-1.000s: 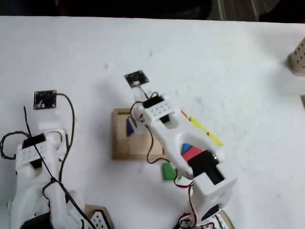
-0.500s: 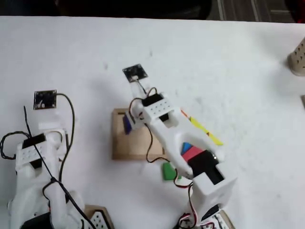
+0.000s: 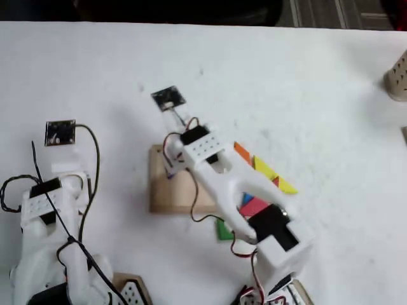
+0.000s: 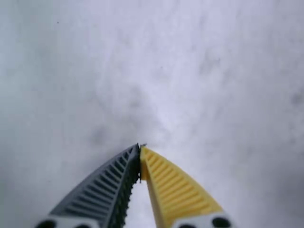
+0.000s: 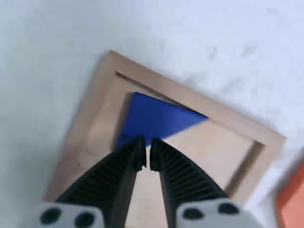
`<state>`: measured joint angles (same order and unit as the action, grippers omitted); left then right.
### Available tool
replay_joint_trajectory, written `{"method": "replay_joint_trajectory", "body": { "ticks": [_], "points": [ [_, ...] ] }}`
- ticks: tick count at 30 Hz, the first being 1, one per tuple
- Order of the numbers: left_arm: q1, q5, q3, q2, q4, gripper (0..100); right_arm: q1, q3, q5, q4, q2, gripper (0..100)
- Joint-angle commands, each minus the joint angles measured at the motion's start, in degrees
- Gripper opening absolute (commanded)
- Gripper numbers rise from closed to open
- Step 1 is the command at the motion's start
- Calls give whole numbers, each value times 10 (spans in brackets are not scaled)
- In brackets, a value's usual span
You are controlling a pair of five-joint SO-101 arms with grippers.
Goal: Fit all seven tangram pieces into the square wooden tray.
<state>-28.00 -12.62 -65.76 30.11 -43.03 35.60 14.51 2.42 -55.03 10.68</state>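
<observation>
The square wooden tray (image 3: 166, 202) lies mid-table. In the right wrist view a blue triangle (image 5: 156, 116) sits inside the tray (image 5: 199, 102), close to one corner. My right gripper (image 5: 146, 153) is shut on the triangle's near edge, and from above it (image 3: 170, 166) hangs over the tray's far left part. Right of the tray lie an orange piece (image 3: 242, 152), a yellow piece (image 3: 270, 172), a red piece (image 3: 254, 207), a small blue piece (image 3: 245, 198) and a green piece (image 3: 222, 230), partly hidden by the right arm. My left gripper (image 4: 140, 149) is shut over bare table, holding nothing.
The left arm (image 3: 44, 210) stays at the table's left front with its cables. A pale wooden object (image 3: 397, 79) stands at the far right edge. The white table is open behind the tray.
The right arm has swung left, over the blue triangle near the tray's far left corner. The orange and yellow pieces are now more exposed. The left arm has not moved.
</observation>
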Motion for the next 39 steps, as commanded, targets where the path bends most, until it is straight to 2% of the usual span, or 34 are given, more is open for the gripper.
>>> {"method": "replay_joint_trajectory", "body": {
  "ticks": [1,7,16,35,39],
  "points": [
    [-3,-4,0,15,17,20,-19,11,10,-6,-51,19],
    [-3,-4,0,15,17,20,-21,42,17,96,8,19],
    [-3,-4,0,15,17,20,0,-73,18,47,83,19],
    [-3,-4,0,15,17,20,43,-102,13,50,85,19],
    [-2,-4,1,15,22,20,32,-123,13,-35,32,19]
  ]
}}
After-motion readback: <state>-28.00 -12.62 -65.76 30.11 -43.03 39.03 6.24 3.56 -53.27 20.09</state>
